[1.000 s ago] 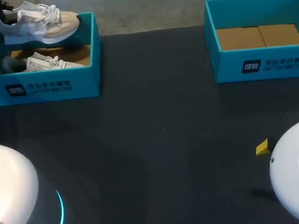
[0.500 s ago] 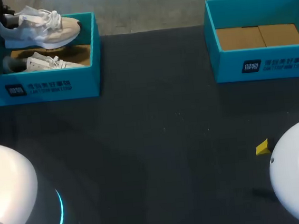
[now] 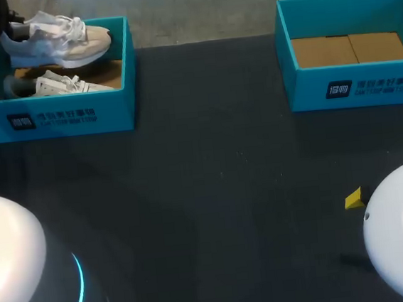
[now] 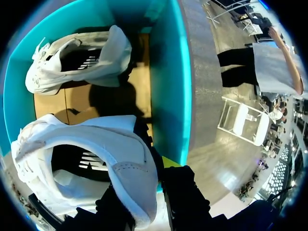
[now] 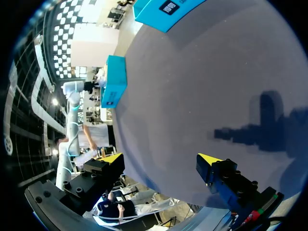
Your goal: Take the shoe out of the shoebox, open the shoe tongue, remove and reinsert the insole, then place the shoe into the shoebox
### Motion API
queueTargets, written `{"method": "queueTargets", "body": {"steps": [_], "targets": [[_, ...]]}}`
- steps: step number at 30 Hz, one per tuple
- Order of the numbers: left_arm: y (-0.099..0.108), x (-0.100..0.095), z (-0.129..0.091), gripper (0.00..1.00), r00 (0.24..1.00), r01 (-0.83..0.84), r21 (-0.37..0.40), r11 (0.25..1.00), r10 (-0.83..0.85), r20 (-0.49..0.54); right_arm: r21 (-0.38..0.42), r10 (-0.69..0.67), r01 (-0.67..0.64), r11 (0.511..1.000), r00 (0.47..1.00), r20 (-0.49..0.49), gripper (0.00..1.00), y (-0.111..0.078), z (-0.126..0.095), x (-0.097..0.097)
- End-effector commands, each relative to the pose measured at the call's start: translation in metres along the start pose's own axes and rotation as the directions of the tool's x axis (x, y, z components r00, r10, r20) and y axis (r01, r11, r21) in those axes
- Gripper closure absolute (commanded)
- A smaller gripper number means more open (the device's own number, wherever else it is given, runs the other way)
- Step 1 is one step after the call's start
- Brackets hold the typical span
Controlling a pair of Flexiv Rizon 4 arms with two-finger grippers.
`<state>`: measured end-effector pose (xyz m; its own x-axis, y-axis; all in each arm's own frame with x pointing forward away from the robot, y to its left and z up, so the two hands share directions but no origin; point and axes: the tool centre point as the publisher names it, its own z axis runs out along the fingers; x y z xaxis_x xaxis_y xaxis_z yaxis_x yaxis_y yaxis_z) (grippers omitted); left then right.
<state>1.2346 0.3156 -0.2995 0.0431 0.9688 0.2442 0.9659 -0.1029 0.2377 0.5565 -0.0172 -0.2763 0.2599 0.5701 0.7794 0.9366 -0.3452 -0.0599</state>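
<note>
One shoe (image 4: pixel 115 159) hangs heel-pinched, apparently, in left fingers (image 4: pixel 185 195), seen wrist-side and from the head; right fingers (image 5: pixel 210 161) gape.

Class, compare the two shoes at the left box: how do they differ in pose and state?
The held shoe hangs above the left box's rim, clamped at the heel by the left gripper; the lying shoe rests on the box floor, untouched. Both are pale lace-up sneakers.
</note>
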Motion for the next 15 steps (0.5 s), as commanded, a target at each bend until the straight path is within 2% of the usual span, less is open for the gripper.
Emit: {"method": "queueTargets", "body": {"steps": [1, 15], "targets": [[0.010, -0.003, 0.007, 1.00, 1.000, -0.004, 0.013, 1.000, 0.004, 0.004, -0.004, 0.000, 0.000, 1.000, 1.000, 0.003, 0.00, -0.002, 0.000, 0.001], [0.011, -0.016, 0.022, 1.00, 1.000, -0.005, 0.037, 0.999, 0.006, -0.014, -0.004, 0.000, 0.000, 1.000, 1.000, 0.003, 0.00, -0.002, 0.000, 0.001]]}}
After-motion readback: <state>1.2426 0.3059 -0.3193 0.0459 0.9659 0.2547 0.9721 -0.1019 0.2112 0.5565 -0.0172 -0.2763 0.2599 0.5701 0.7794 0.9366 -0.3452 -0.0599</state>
